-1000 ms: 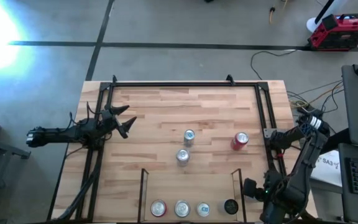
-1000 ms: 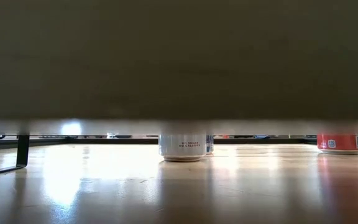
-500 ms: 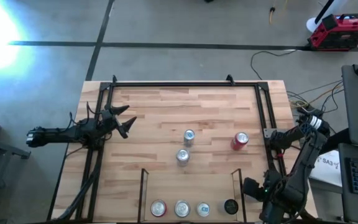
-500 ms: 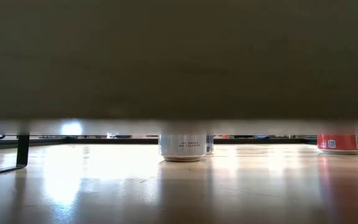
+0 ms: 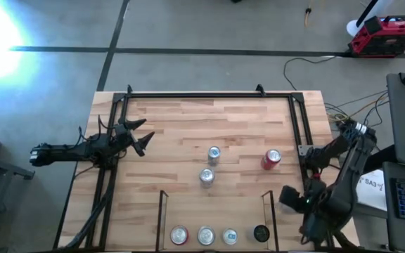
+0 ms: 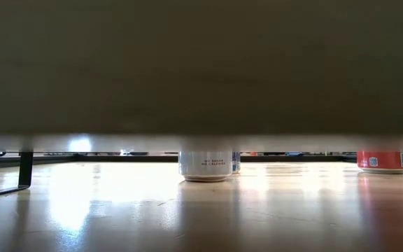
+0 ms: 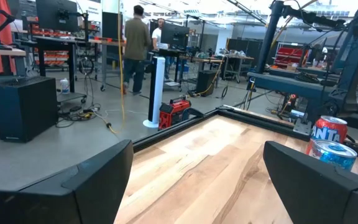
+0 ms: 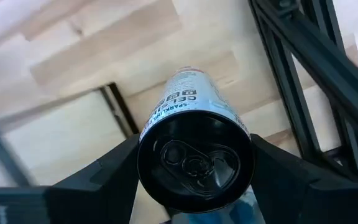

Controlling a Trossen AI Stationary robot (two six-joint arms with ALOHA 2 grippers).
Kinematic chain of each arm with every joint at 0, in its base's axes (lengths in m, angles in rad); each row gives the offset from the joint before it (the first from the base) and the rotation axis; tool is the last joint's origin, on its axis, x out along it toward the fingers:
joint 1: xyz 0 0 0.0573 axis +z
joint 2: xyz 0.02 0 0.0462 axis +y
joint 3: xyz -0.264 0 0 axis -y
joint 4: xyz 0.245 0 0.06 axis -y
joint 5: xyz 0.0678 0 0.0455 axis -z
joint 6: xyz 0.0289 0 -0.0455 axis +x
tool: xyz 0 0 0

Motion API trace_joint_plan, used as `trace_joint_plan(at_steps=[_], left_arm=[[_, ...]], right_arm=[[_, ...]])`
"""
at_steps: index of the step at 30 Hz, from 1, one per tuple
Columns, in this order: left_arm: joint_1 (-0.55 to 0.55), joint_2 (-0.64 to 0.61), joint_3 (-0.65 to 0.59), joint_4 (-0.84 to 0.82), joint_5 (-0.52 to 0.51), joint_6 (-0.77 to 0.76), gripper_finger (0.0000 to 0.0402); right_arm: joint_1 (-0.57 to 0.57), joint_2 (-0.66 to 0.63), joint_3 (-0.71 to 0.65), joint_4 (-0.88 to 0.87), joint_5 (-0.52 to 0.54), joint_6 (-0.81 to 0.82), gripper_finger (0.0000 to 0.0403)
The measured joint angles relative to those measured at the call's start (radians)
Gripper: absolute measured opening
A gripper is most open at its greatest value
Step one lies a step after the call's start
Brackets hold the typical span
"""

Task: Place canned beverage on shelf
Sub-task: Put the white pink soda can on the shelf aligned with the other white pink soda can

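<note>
Gripping a black-topped can [image 8: 194,158] between its two dark fingers [image 8: 98,180], the right claw [image 5: 292,199] sits at the right side of the surface [image 5: 188,126], just outside the thin black right rail of the shelf [image 5: 213,204]. In the right wrist view the can's top with its pull tab faces the camera, and the silver body with printed text points away toward the wood and the black frame [image 5: 298,126]. This can is held — it does not stand on the shelf floor.

Inside the shelf, at the near edge of the surface, four cans stand in a row: a red can [image 5: 179,235], a silver can [image 5: 205,235], a blue-topped can [image 5: 230,236] and a dark can [image 5: 261,232] next to the right rail.

Farther out on the open wood stand three more cans. Two silver ones are near the middle, one [image 5: 214,154] just behind the other [image 5: 206,176], and a red soda can [image 5: 271,159] is to their right, nearer to the frame.

The left claw [image 5: 138,136] waits over the left edge of the surface with its fingers [image 7: 98,180] spread apart and nothing between them — well apart from all cans. In its wrist view people [image 7: 135,43] stand in the room beyond.
</note>
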Motion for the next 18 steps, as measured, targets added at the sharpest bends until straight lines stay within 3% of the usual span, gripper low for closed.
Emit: trace_joint_plan(at_steps=[7,18], left_arm=[[0.0,0.0,0.0,0.0,0.0,0.0,0.0346],[0.0,0.0,0.0,0.0,0.0,0.0,0.0346]], right_arm=[[-0.122,-0.105,-0.005,-0.04,0.017,-0.106,0.0238],[-0.477,-0.167,-0.052,-0.044,0.017,-0.505,0.0238]])
